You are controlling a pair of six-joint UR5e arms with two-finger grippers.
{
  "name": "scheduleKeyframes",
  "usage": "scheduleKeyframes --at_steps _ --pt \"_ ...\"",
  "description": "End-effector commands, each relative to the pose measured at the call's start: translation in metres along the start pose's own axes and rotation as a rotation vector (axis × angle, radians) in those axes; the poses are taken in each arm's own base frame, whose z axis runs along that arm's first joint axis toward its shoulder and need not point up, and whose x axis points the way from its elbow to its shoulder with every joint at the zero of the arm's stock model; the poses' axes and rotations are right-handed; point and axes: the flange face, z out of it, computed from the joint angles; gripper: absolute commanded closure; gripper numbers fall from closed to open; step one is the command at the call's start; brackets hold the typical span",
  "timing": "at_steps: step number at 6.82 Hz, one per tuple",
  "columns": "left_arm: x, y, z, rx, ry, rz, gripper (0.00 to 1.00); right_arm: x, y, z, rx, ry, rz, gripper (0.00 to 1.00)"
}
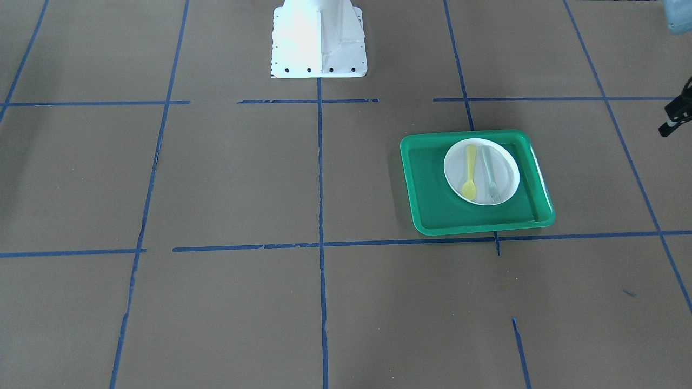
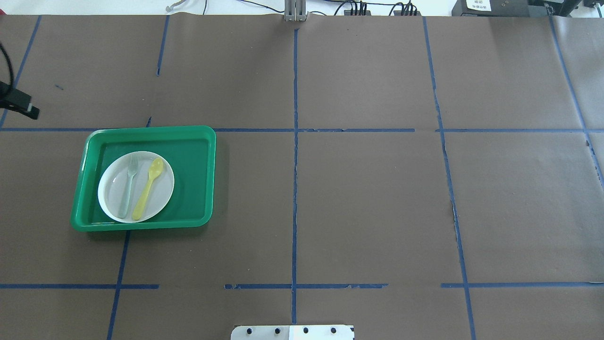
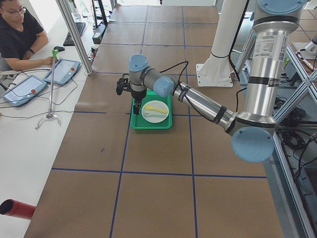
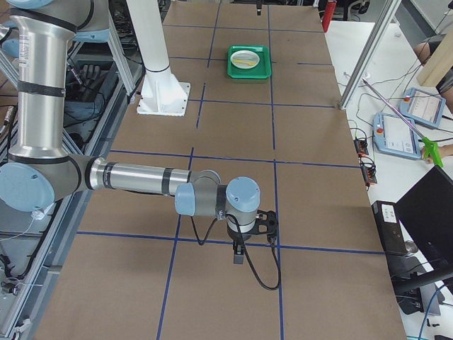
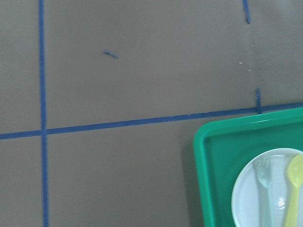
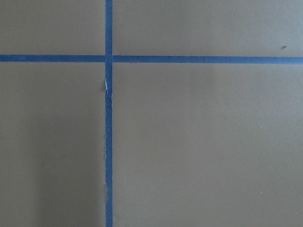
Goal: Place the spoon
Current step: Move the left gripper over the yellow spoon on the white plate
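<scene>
At the near edge of the brown-papered table (image 2: 368, 198), the robot's white pedestal base (image 2: 292, 332) sits on the centre line of a grid of blue tape lines (image 2: 295, 189). On the robot's right, the right gripper (image 4: 239, 258) hangs low over a tape crossing, well apart from everything else. The side camera does not show how wide its jaws stand, and nothing is seen in them.

Farther out, on the robot's left half, a green tray (image 2: 193, 179) holds a white plate (image 2: 163, 189) set toward its near left corner. The yellow spoon (image 2: 147, 191) lies flat on that plate. Its long axis runs near to far and tips slightly right, with the oval bowl pointing away from the robot and the handle end by the plate's near rim. Just beside it on the left is a pale grey-green fork (image 2: 127, 189), roughly parallel, tines also pointing far. The two lie close together, and nothing covers the spoon.

Beyond the tray's far left corner, the left gripper (image 3: 135, 110) hangs above the table, clear of tray and plate. Its jaw opening cannot be made out.
</scene>
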Motion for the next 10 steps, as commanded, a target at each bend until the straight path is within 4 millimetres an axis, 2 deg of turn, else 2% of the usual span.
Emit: scheduleKeyframes --at_steps 1,2,3,5,6,8,10 --pt "0.102 0.016 0.047 0.003 -0.012 -0.032 0.00 0.000 0.000 0.000 0.000 0.000 0.000 0.00" --pt "0.118 0.026 0.072 0.011 0.002 -0.044 0.00 0.000 0.000 0.000 0.000 0.000 0.000 0.00" --pt "0.127 0.035 0.107 0.002 0.020 -0.063 0.01 0.000 0.000 0.000 0.000 0.000 0.000 0.00" --pt "0.133 0.054 0.163 0.007 -0.011 -0.069 0.05 0.000 0.000 0.000 0.001 0.000 -0.001 0.00" --pt "0.131 0.059 0.181 -0.013 -0.024 -0.064 0.07 0.000 0.000 0.000 0.000 0.000 0.000 0.00" --pt "0.133 0.065 0.190 -0.027 -0.025 -0.054 0.21 0.000 0.000 0.000 0.000 0.000 -0.001 0.00" --pt "0.126 0.066 0.205 -0.044 -0.045 -0.055 0.24 0.000 0.000 0.000 0.000 0.000 0.000 0.00"
